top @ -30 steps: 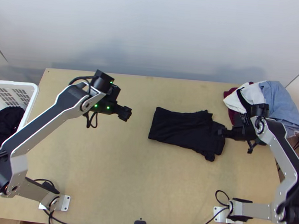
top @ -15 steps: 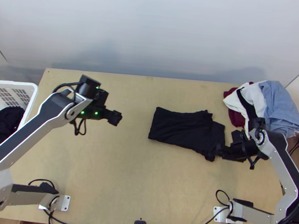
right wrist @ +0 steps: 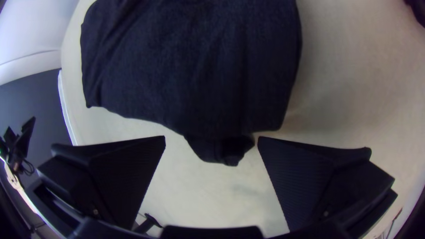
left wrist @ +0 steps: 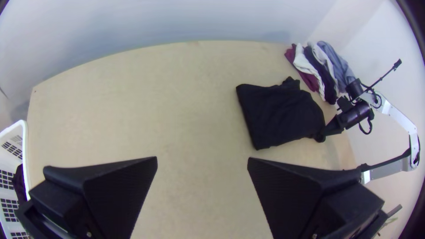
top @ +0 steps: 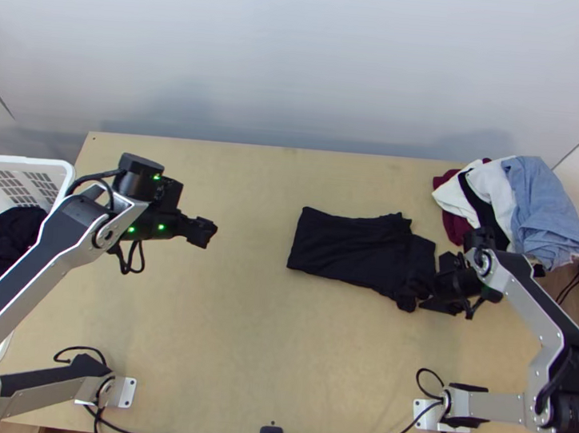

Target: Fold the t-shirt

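Left gripper [top: 209, 233] drawn back — open, t-shirt [top: 343, 247] part-folded

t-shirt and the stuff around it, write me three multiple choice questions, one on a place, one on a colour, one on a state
1. In the top view, where on the table is the clothes pile?
A) far left corner
B) far right corner
C) middle of the near edge

2. What colour is the t-shirt?
A) white
B) red
C) black

3. How does the left pincer stand?
A) open, away from the t-shirt
B) shut, away from the t-shirt
C) shut on the t-shirt

1: B, the pile lies at that corner.
2: C, the cloth is black in the top view.
3: A, its fingers stand wide apart in its wrist view.
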Robot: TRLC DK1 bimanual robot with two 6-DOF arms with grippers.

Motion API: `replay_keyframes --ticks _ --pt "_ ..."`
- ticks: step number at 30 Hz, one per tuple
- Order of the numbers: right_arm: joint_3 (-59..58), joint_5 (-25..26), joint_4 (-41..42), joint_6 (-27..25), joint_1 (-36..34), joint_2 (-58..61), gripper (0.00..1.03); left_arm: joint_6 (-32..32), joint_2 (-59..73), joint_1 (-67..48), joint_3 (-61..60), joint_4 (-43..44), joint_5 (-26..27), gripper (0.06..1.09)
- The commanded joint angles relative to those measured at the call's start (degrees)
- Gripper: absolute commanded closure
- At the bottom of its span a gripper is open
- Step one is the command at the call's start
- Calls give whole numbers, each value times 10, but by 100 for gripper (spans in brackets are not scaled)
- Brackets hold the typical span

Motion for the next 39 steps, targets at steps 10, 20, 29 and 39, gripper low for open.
replay_keyframes --ticks 10,20,29,39 --pt "89 -12 124 126 60 131 7 -4 -34 22 -29 16 0 10" --pt "207 2 125 116 172 192 96 -1 -27 25 -35 31 -1 10" --pt "249 37 120 77 174 81 100 10 -38 47 -44 31 -1 10" --pt "481 97 86 -9 100 110 100 17 -65 60 -80 36 0 10"
